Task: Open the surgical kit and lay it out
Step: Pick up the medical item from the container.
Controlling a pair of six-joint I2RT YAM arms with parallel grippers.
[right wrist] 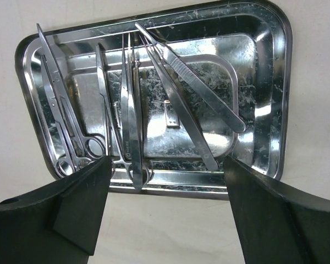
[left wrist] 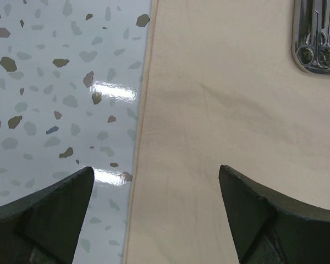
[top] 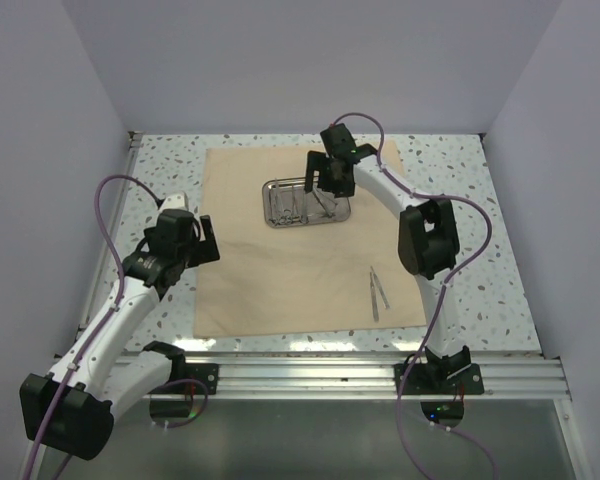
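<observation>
The tan cloth wrap [top: 280,270] lies spread flat on the table. On its far part sits the shiny steel tray [top: 280,212] [right wrist: 264,82], holding scissors [right wrist: 59,124], ring-handled forceps [right wrist: 105,104] and tweezers [right wrist: 201,96]. My right gripper [top: 320,190] [right wrist: 166,165] hovers open over the tray's near rim with nothing between its fingers. Two slim instruments lie apart on the cloth's near right. At the cloth's left edge [left wrist: 146,110] my left gripper [top: 195,240] [left wrist: 155,168] stands open and empty. The tray's corner [left wrist: 318,38] shows in the left wrist view.
The speckled tabletop [top: 480,290] [left wrist: 55,82] surrounds the cloth. Grey walls close the left, far and right sides. An aluminium rail [top: 330,375] carrying both arm bases runs along the near edge.
</observation>
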